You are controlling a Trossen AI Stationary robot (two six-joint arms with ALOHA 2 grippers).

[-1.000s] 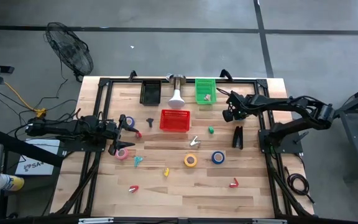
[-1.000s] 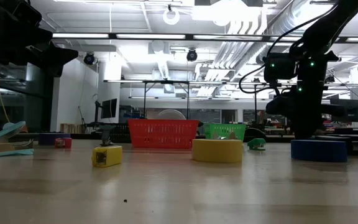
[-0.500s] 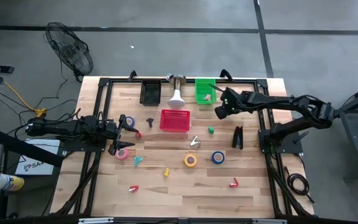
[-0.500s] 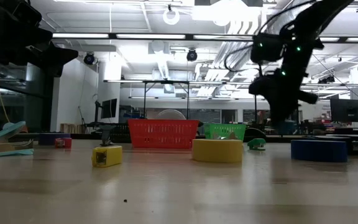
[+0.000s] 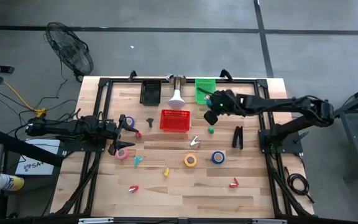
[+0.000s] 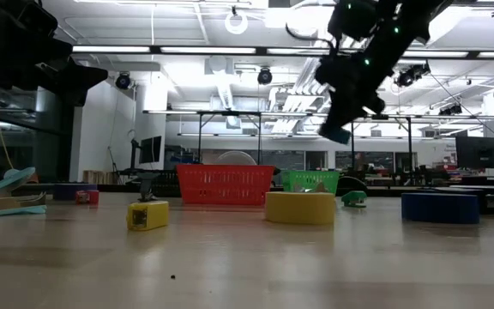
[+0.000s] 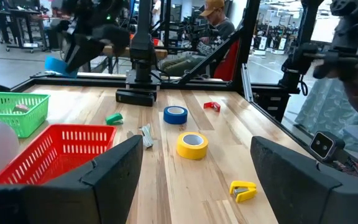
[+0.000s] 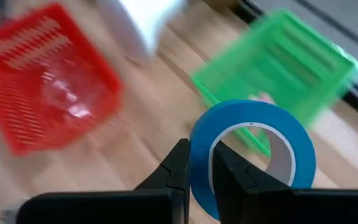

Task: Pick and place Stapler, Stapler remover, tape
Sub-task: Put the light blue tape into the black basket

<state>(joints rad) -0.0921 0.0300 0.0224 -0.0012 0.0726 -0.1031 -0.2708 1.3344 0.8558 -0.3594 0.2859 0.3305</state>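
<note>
Right fingers (image 8: pixel 194 171) are clamped on the wall of a blue tape roll (image 8: pixel 253 155), one inside the hollow, one outside. You have it by the rim, held on edge. The right gripper (image 5: pixel 211 116) hangs in the air between the red basket (image 5: pixel 174 121) and the green basket (image 5: pixel 205 91), at about 1 o'clock from bench centre.

Handling, as a judgement: the roll looks light and stiff, a rigid ring that should not deform under a pinch. A single-wall grip can let it swing or pivot, so keep the wrist steady. The smooth outer face may be slippery; the edge pinch you have is the sensible hold.

Left fingers (image 7: pixel 114 165) stand wide apart, holding nothing. The left gripper (image 5: pixel 118 129) waits at 9 o'clock on the bench (image 5: pixel 166 193), close to a pink tape roll (image 5: pixel 122 154).

Still on the bench toward 5 o'clock: a yellow tape roll (image 5: pixel 191 160) and a second blue tape roll (image 5: pixel 218 157), both lying flat. Flat rolls want one finger dropped into the hole.
</note>
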